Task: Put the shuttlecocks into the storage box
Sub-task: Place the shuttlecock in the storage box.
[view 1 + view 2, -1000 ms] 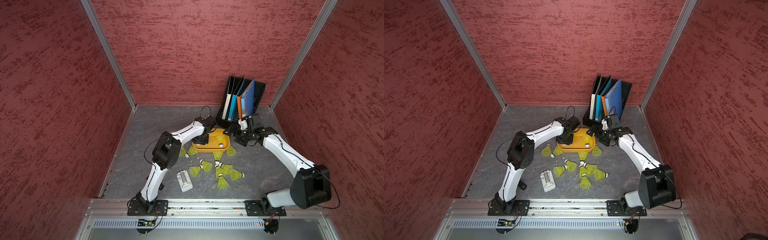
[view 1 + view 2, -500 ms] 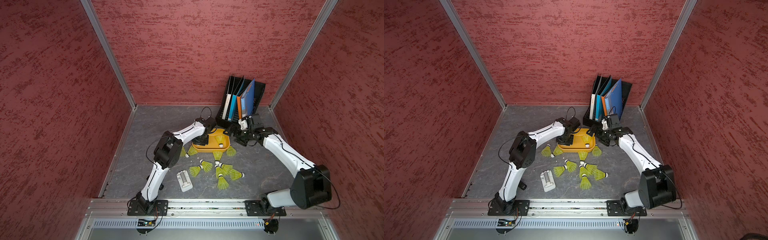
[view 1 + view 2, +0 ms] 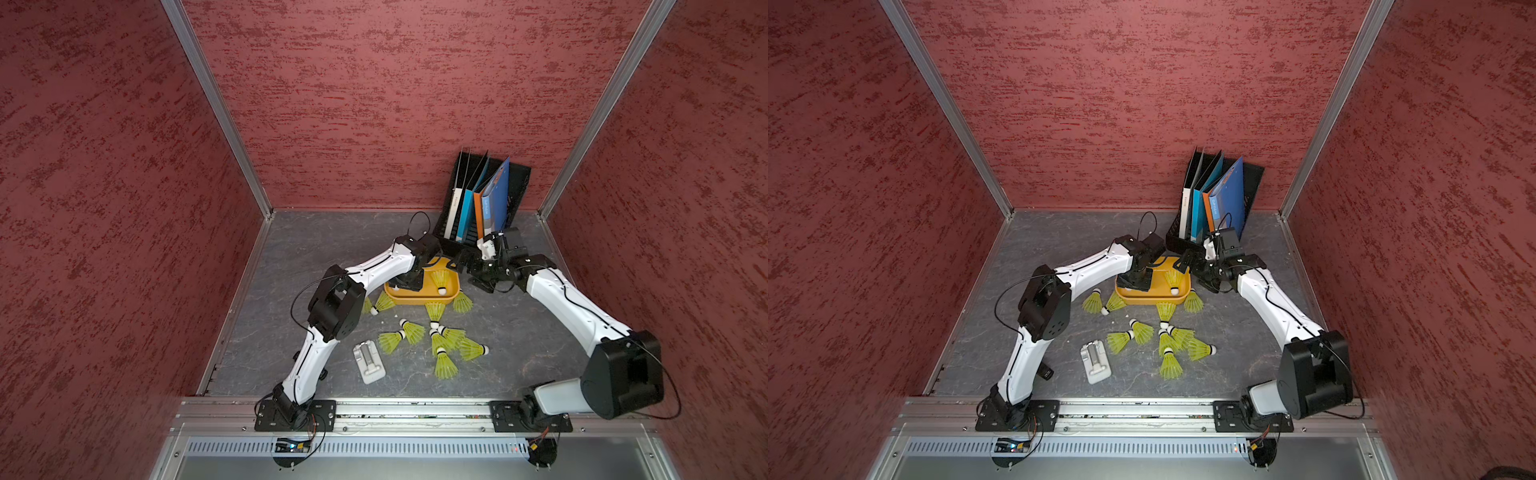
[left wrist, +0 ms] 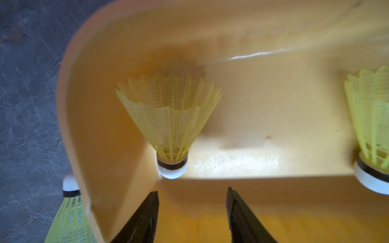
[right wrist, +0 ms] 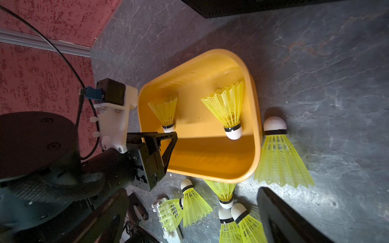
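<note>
storage box: orange tray, toward the back of the table, just in front of the file rack.
shuttlecocks in the box: I count two, both lying on its floor. One has its white tip in a corner. The other lies further along the same wall.
shuttlecocks outside: I count ten in both top views. Two lie just beside the box on the left arm's side. One lies against its near wall, and one beside its right end wall. Six sit in a loose cluster nearer the arm bases.
left gripper: low over the box, jaws partly apart with nothing between them. The corner shuttlecock lies free just ahead of the fingertips.
right gripper: beside the box on its own side, jaws wide and empty.
other item: small white object near the cluster, not part of my task.
progress: early, I judge, with two stored and ten left on the table.
remaining work: I judge ten more pick-and-place rounds. The two by the near and right end walls look the most awkward to grasp.
</note>
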Controlling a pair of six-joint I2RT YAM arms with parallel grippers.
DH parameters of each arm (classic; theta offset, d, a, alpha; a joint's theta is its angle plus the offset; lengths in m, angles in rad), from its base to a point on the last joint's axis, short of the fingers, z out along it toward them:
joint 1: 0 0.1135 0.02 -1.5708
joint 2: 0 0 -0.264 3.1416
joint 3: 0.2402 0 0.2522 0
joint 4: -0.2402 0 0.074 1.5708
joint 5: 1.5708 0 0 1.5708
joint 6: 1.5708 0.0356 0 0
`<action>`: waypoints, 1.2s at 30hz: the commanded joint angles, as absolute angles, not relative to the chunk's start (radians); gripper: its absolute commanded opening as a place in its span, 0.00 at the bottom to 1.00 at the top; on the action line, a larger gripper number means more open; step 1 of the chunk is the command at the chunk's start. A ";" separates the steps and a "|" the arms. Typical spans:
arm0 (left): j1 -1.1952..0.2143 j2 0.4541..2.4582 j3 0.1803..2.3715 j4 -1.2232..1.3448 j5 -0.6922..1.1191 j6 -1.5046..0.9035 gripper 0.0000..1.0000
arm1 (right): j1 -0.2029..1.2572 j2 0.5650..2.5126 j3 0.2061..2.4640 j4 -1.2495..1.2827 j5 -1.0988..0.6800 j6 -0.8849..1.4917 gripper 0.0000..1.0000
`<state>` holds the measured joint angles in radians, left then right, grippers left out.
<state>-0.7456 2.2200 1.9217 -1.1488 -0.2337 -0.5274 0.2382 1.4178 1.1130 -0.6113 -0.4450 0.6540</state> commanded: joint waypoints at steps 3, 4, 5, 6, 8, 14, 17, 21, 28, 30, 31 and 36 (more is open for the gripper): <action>-0.748 2.154 1.919 -1.152 -0.244 -0.543 0.57 | 0.235 1.369 1.139 -0.652 -0.403 0.626 0.98; -0.747 2.149 1.913 -1.152 -0.243 -0.543 0.57 | 0.238 1.362 1.139 -0.660 -0.396 0.622 0.98; -0.750 2.142 1.909 -1.150 -0.244 -0.544 0.58 | 0.244 1.357 1.140 -0.668 -0.387 0.616 0.98; -0.750 2.135 1.905 -1.149 -0.243 -0.545 0.58 | 0.249 1.352 1.141 -0.674 -0.379 0.613 0.98; -0.752 2.116 1.895 -1.144 -0.244 -0.549 0.60 | 0.266 1.338 1.141 -0.692 -0.357 0.604 0.97; -0.759 2.004 1.812 -1.074 -0.216 -0.560 0.69 | 0.359 1.287 1.121 -0.740 -0.252 0.593 0.92; -0.759 1.925 1.746 -1.025 -0.202 -0.569 1.00 | 0.428 1.268 1.100 -0.757 -0.190 0.600 0.92; -0.765 1.821 1.663 -0.987 -0.203 -0.576 1.00 | 0.541 1.258 1.066 -0.767 -0.099 0.624 0.91; -0.772 1.613 1.417 -0.844 -0.105 -0.572 1.00 | 0.673 1.261 0.982 -0.736 -0.003 0.676 0.87; -0.773 1.541 1.323 -0.773 -0.048 -0.561 1.00 | 0.699 1.276 0.968 -0.726 0.024 0.671 0.86; -0.772 1.503 1.275 -0.745 -0.024 -0.564 1.00 | 0.709 1.284 0.961 -0.721 0.034 0.668 0.85; -0.780 1.346 1.096 -0.670 0.047 -0.577 1.00 | 0.740 1.336 0.940 -0.681 0.059 0.656 0.80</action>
